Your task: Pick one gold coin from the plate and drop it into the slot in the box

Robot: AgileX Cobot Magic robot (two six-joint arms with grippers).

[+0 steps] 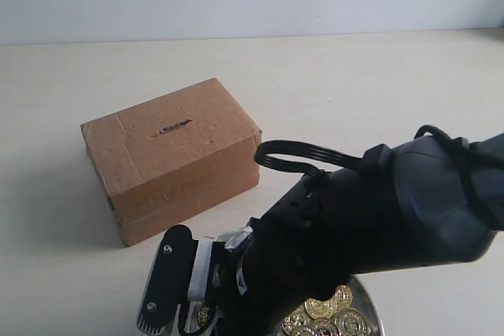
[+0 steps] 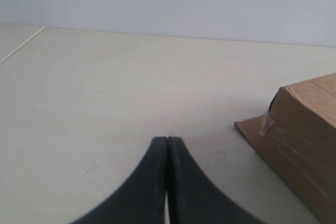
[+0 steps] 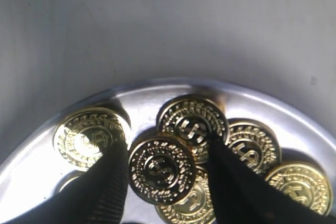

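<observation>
Clerk: Item one, right gripper [image 3: 167, 153]: two black fingers spread, standing astride one round embossed gold coin [image 3: 163, 169]. No clear pinch shows. I judge it poised to close, not yet holding.

Checker: Location of that coin?

Clerk: On the round shiny silver metal plate [image 3: 273, 103], uppermost on the heap, overlapping other gold coins [image 3: 193, 121] beneath and beside it. Lying on top, it offers both edges to the fingers, which is likely why it is the one straddled.

Checker: Plate's position?

Clerk: At the near edge of the exterior view, largely hidden under the black right arm [image 1: 378, 210], which leans down over it to reach the heap.

Checker: Item two?

Clerk: Rectangular brown cardboard box [image 1: 173, 155] with taped seams, on the pale table [image 1: 331, 84], close beside the plate, toward the left of the exterior view. Short dark slot [image 1: 172, 127] cut in its top face, opening upward so a coin can drop in from above. Nothing covers it.

Checker: Item three?

Clerk: Left gripper [image 2: 167, 148]: black fingers pressed together, holding nothing, well above the table with a box corner in its camera's sight. Judgement: idle for this step.

Checker: Risk?

Clerk: Thin coin on slick stacked coins. Closing may slide it or lift a neighbour.
</observation>
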